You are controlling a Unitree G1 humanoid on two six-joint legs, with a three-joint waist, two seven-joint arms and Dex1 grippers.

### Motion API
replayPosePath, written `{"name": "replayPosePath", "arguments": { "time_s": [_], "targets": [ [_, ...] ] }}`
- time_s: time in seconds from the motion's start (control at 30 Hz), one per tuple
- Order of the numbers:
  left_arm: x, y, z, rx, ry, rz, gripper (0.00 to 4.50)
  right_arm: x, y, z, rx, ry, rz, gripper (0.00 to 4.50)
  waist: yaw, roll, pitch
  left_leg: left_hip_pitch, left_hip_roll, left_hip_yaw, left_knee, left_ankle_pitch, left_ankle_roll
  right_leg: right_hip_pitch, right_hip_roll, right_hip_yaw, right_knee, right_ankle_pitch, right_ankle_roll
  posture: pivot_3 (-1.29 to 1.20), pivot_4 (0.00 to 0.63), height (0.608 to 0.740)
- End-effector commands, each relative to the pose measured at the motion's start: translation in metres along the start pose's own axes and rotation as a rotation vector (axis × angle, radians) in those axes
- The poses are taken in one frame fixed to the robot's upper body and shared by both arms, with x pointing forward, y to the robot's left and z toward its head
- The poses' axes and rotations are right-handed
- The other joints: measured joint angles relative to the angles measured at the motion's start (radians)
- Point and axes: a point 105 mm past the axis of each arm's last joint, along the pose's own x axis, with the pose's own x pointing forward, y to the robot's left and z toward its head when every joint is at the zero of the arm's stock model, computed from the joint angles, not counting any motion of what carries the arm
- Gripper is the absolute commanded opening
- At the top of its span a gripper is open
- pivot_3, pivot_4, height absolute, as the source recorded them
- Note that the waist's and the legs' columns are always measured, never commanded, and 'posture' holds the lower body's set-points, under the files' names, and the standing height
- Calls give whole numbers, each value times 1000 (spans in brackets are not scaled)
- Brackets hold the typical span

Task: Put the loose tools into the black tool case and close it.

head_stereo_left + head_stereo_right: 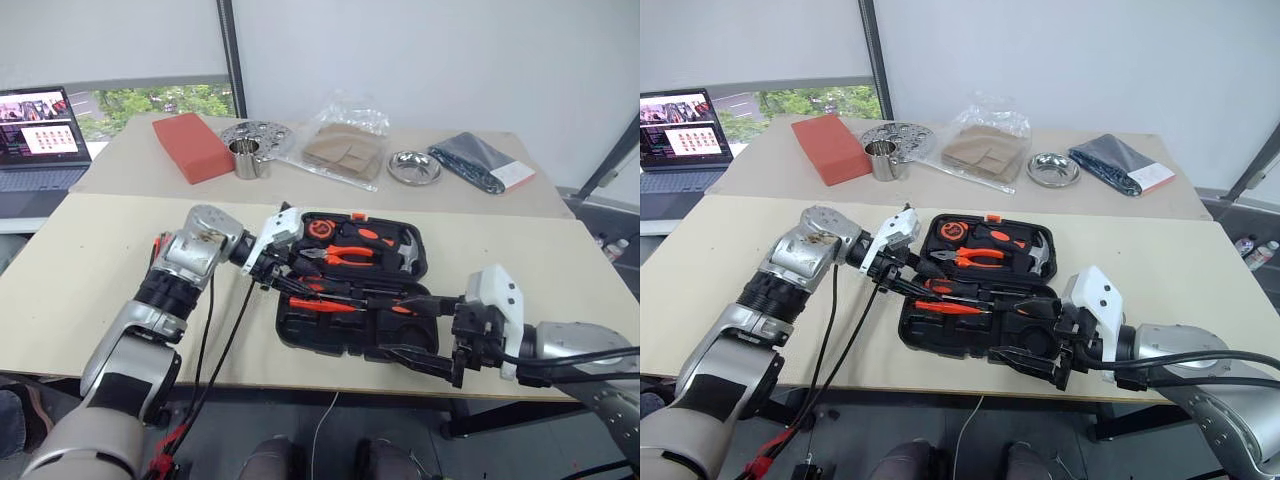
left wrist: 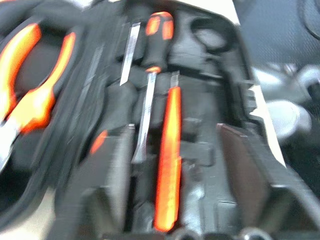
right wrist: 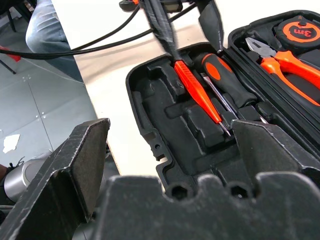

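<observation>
The black tool case (image 1: 300, 335) lies open on the front table. Its far half holds orange-handled pliers (image 1: 345, 255), a hammer (image 1: 400, 255) and a tape measure (image 1: 320, 228). In the near half lie a slim orange tester screwdriver (image 3: 195, 87) and a steel-shaft screwdriver (image 3: 225, 75) with an orange-black handle. My left gripper (image 1: 975, 293) reaches across the near half, its fingers apart on either side of the tester screwdriver (image 2: 167, 155), with one fingertip (image 3: 172, 50) at the tester's end. My right gripper (image 1: 395, 325) hovers open at the case's near right corner.
The back table carries an orange block (image 1: 192, 147), a metal cup (image 1: 247, 158), a perforated metal disc (image 1: 258, 133), a plastic bag (image 1: 345, 150), a steel bowl (image 1: 414, 167) and a dark blue packet (image 1: 480, 160). A laptop (image 1: 40, 135) stands far left. Cables (image 1: 225, 340) hang from my left arm.
</observation>
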Motion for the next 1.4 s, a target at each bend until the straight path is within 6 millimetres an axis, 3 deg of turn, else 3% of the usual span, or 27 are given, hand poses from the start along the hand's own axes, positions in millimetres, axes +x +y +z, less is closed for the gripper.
{"name": "replayPosePath", "arguments": {
  "time_s": [0.03,0.1,0.27,0.47,0.63,0.9,1.03,1.13,1.27,1.4],
  "targets": [
    [8,3,-2,-38,-57,31,850,0,2,7,-31,-19,13,4500,-1,0,0,0,0,0,0,0,0,0,0,0,0,0,0,0,150,734],
    [14,2,-8,-59,-58,29,69,1,1,6,-30,-18,14,4500,-2,0,0,0,0,0,0,0,0,0,0,0,0,0,0,0,150,734],
    [22,-7,-21,-65,-21,2,69,1,1,5,-26,-13,18,4500,-3,0,0,1,0,0,0,0,0,0,0,0,0,0,0,0,150,734],
    [17,-21,-39,6,32,-27,69,1,2,4,-17,-12,17,4500,-4,1,-1,2,1,0,0,0,0,1,0,1,0,0,0,0,150,734],
    [15,-20,-49,22,51,3,69,2,2,3,-9,-12,17,4500,-4,2,-2,4,1,0,0,0,-1,3,-1,1,0,0,0,0,150,734],
    [10,-14,-7,34,-102,0,69,2,0,2,-6,-12,17,4500,-1,2,-2,5,1,0,0,0,-1,3,-2,1,0,0,0,0,150,734],
    [11,-13,-3,63,-109,19,69,4,0,2,-12,-16,18,4500,-3,2,-2,3,1,0,0,0,-1,2,-2,1,0,0,0,0,150,734],
    [-6,-11,3,61,-153,88,69,7,-4,7,-31,-27,18,4500,-5,2,-2,3,1,0,0,0,-1,2,-1,1,0,1,0,0,150,734],
    [-53,-4,3,-1,-247,329,1108,11,-18,24,-54,-60,33,4500,-29,2,-2,3,1,0,0,0,-1,1,-1,1,1,1,-1,0,150,734],
    [-103,-18,-25,-109,-294,636,2610,20,-30,40,-97,-96,63,4500,-39,2,-2,6,1,0,-2,0,-3,2,-1,3,1,1,-1,0,150,734]
  ]
}}
